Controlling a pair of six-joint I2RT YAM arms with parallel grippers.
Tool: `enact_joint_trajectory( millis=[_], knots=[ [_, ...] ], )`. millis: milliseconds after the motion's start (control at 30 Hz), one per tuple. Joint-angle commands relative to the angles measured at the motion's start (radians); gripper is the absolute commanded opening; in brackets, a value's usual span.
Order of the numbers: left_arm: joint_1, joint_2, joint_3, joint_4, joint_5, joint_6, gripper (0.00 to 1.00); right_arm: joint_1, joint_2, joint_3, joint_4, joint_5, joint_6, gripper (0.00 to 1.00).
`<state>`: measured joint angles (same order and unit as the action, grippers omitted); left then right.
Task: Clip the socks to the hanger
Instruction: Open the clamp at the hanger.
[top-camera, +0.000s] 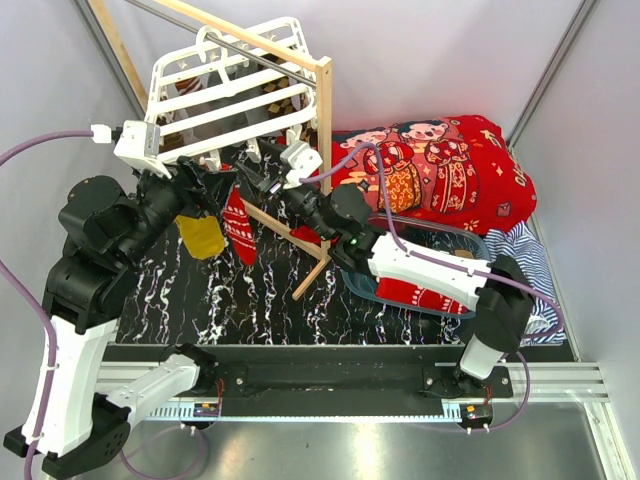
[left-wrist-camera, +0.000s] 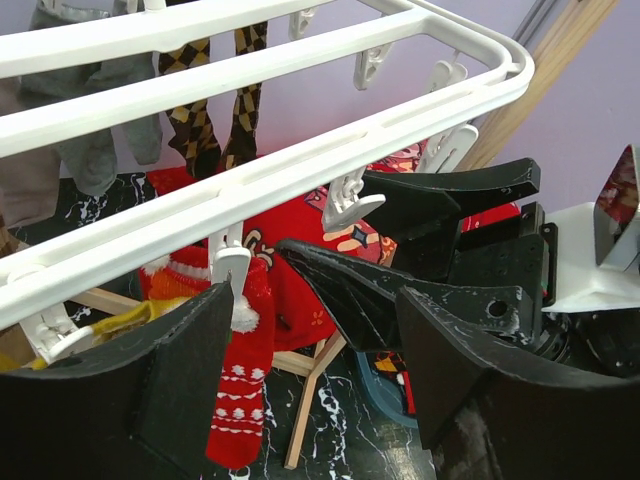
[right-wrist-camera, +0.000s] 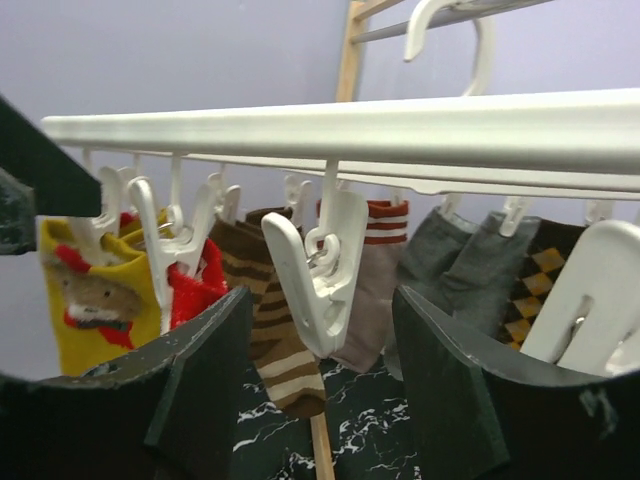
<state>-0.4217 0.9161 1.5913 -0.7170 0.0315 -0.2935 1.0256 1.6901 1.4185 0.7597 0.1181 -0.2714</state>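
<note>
Top view: the white plastic barred hanger (top-camera: 225, 95) hangs by the bare-wood rack (top-camera: 324, 130). A red white-marked sock (top-camera: 238, 228) and a mustard sock (top-camera: 200, 236) are clipped to it above the black marbled counter (top-camera: 250, 300).
Left wrist: the left tool (left-wrist-camera: 312, 340) is wide and empty below the hanger's rail.
Right wrist: the right tool (right-wrist-camera: 322, 330) is wide, with a white clip (right-wrist-camera: 325, 265) between its fingers, untouched.

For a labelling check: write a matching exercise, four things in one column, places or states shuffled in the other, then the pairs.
A. red sock with white marks
B. mustard yellow sock with a brown animal face
C. big red cartoon-print blanket
D. white plastic clip, centre of right wrist view

1. heaped at the far right
2. dangles empty from the white plastic hanger
3. clipped nearest the left arm
4. clipped just right of the yellow sock

Pairs: A-4, B-3, C-1, D-2
</note>
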Motion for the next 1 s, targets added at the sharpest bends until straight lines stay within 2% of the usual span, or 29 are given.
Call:
enact_joint_trajectory(
  millis=[0, 433, 967],
  knots=[
    [0.0, -0.008, 0.033, 0.044, 0.019, -0.007, 0.7, 0.019, 0.025, 0.0, 0.145, 0.184, -0.057, 0.66],
    [0.0, -0.013, 0.033, 0.047, 0.024, -0.013, 0.7, 0.039, 0.06, 0.026, 0.204, 0.264, -0.135, 0.63],
    [0.0, 0.0, 0.016, 0.053, 0.027, -0.026, 0.7, 0.077, 0.098, 0.071, 0.285, 0.371, -0.284, 0.65]
  ],
)
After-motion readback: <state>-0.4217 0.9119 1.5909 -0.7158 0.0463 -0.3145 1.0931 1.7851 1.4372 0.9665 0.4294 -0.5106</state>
